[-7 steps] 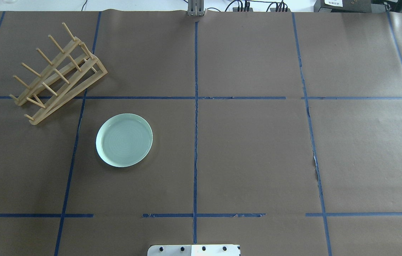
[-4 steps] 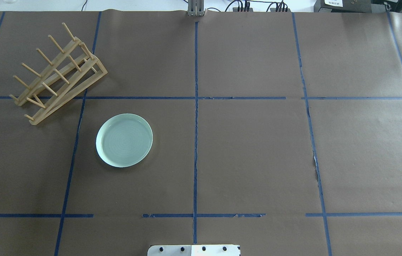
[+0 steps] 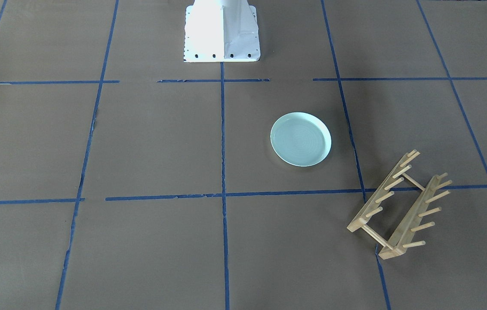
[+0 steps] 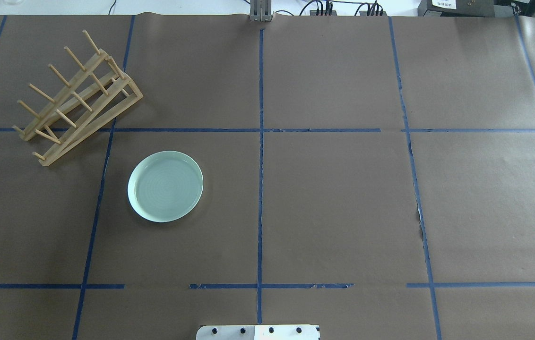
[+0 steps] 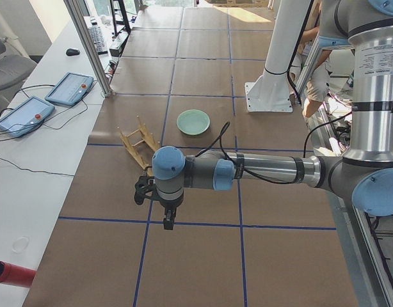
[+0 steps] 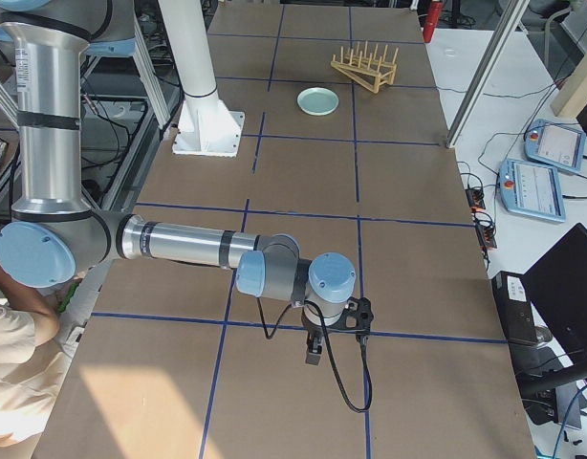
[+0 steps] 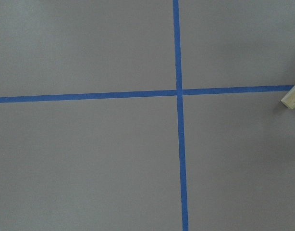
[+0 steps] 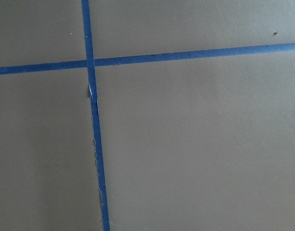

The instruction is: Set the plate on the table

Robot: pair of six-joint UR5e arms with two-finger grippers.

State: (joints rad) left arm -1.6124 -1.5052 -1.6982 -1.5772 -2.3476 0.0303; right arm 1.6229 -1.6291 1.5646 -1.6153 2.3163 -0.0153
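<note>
As the front-facing camera looks down, I see the round pale mint-green plate [image 3: 300, 139] flat on the brown paper-covered tabletop [image 3: 149, 142], near (not touching) the wooden peg rack [image 3: 400, 206]. Left side view: left hand [image 5: 169, 220] well apart from it, grip I cannot tell. Right side view: right hand [image 6: 314, 352] likewise.

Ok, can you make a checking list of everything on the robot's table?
Surface: table, brown paper with a blue tape grid.
Job's things: plate lying flat on the table, nothing touching it.
Clutter: wooden peg rack beside the plate, apart from it, empty.
End effectors: left end effector and right end effector hang over bare table, far from the plate; open or shut, cannot tell.
Cables: black cables bunch past the table's far edge.
Surroundings: teach pendants on a side bench.
</note>
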